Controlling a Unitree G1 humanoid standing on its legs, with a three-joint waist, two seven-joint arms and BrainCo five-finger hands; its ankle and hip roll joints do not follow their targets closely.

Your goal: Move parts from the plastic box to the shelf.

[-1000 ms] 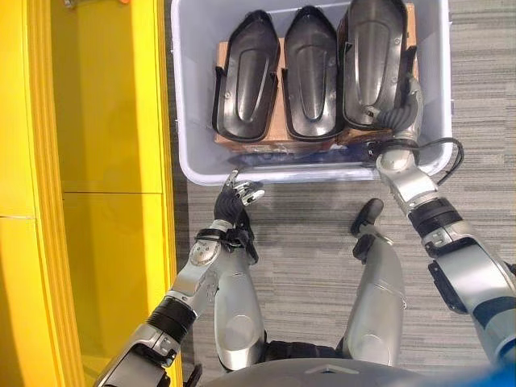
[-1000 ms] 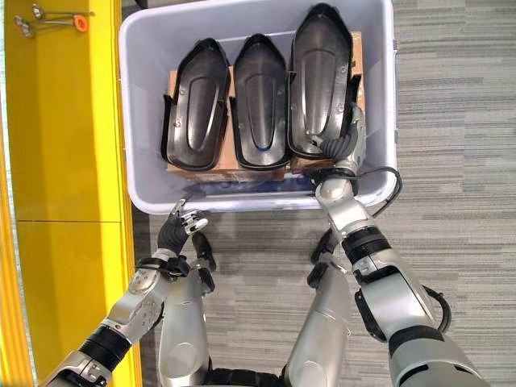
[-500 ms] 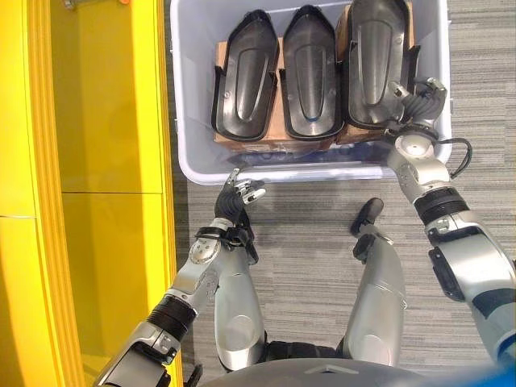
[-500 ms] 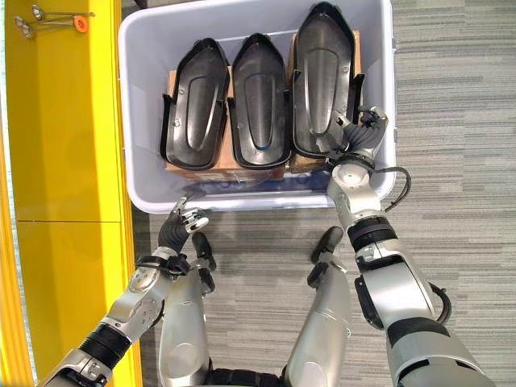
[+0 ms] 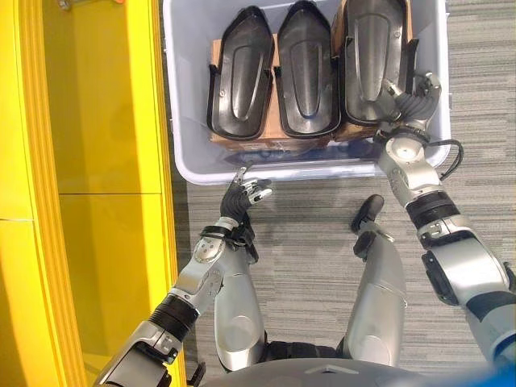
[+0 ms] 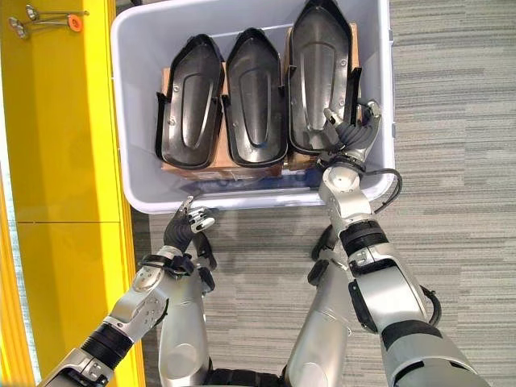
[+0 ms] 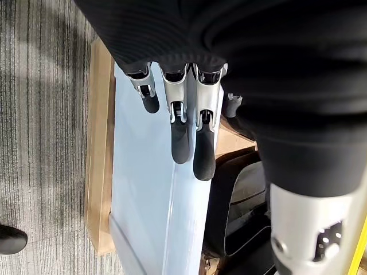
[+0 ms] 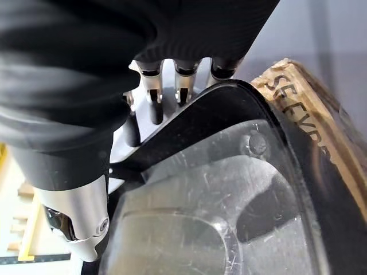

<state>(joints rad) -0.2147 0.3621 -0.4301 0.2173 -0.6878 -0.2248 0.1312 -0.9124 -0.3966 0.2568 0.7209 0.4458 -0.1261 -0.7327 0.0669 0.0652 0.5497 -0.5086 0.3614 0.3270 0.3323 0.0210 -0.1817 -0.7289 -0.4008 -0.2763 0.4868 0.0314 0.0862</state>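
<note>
Right hand [image 6: 348, 133] fingers loose at rightmost part [image 6: 321, 76] near end, not clamped; rigid, slick shell, so grip its rim. Left hand [image 5: 242, 196] slack.

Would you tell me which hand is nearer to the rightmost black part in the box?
The right hand: it is inside the plastic box, at the near corner of the rightmost black part. The left hand hangs outside, before the box's near wall.

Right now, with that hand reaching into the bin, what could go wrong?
The right hand is at the near corner of the rightmost black part, so a grip there might let the long part tip or slip. The three parts sit packed side by side, so lifting one may drag the middle part. It could also catch the plastic box wall.
</note>
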